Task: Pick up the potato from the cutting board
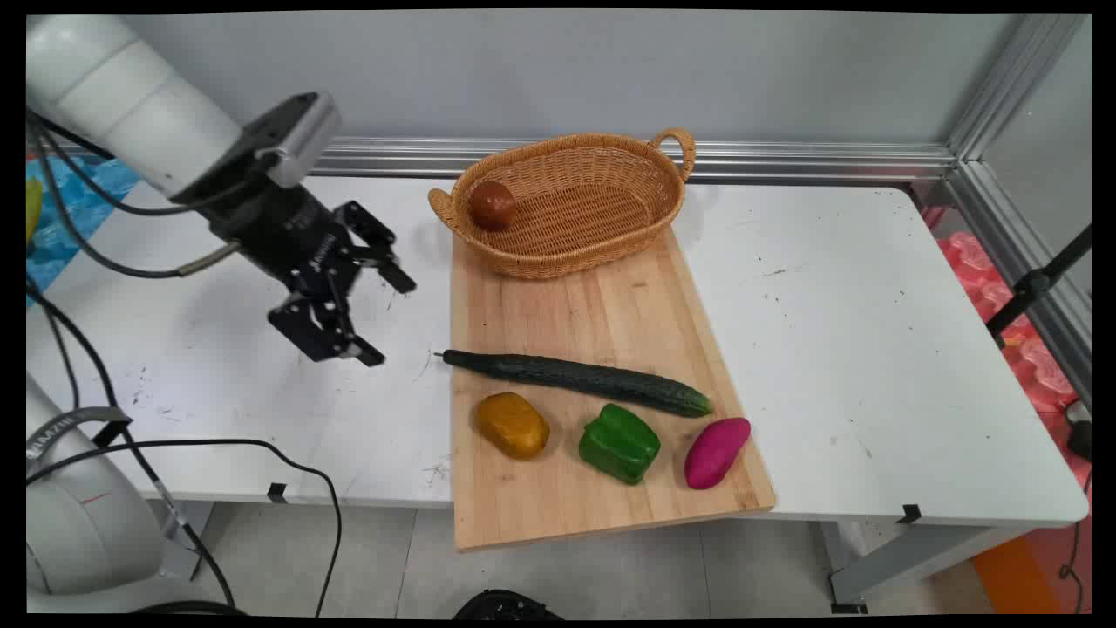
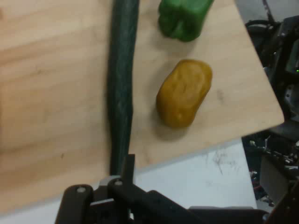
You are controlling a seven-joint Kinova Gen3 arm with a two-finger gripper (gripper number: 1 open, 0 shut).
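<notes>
My gripper hangs open with nothing between its fingers, over the white table just left of the wooden cutting board. Nearest to it is the stem end of a long dark green cucumber that lies across the board. In front of the cucumber lie a yellow-brown potato, a green bell pepper and a magenta sweet potato. In the hand view the gripper rises from the bottom edge, below the cucumber's end.
A wicker basket stands at the board's far end with a brown round fruit in its left part. Black cables trail over the table's near left edge. The board overhangs the table's front edge.
</notes>
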